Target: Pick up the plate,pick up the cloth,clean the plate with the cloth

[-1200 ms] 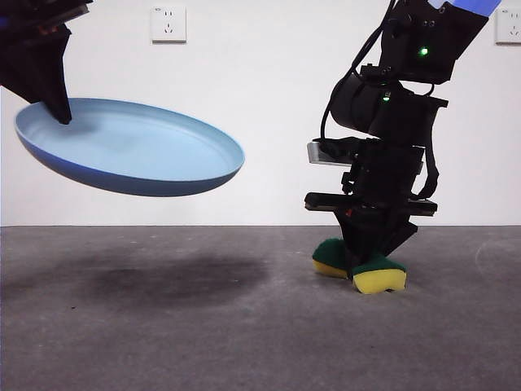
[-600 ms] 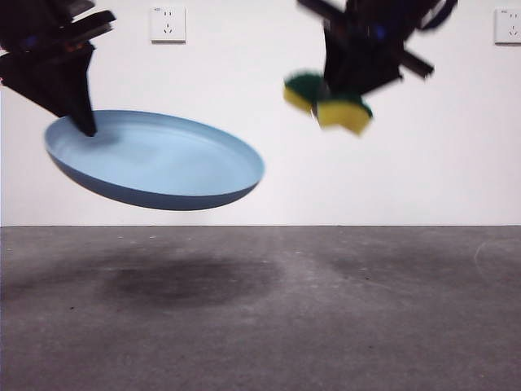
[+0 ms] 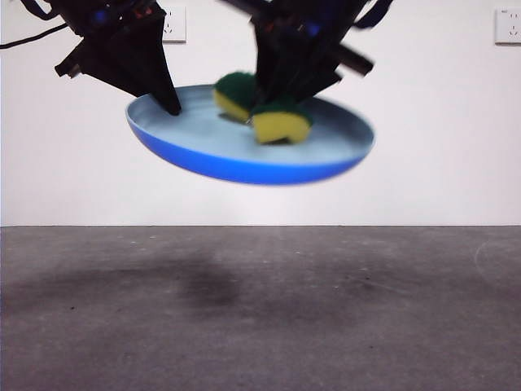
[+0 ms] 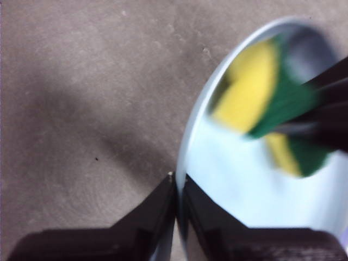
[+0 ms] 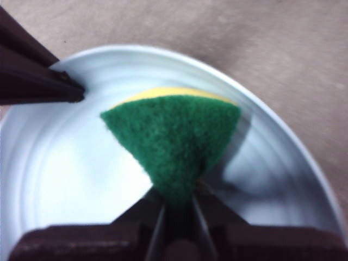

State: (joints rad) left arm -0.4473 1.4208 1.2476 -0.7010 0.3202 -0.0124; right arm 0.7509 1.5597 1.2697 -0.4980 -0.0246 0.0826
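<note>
Wall: plain white, running across the far side.
Sockets: one white outlet at the far right, another at upper left, partly hidden.
Counter: dark grey, matte, speckled, with soft blurred shadows left of centre.
Light: even, diffuse.

The plate is light blue inside, with a deeper blue underside. The cloth is a sponge of bright yellow with a dark green scouring layer. Both hands, left hand and right hand, are black. The bench is mottled dark grey, the wall white.
</note>
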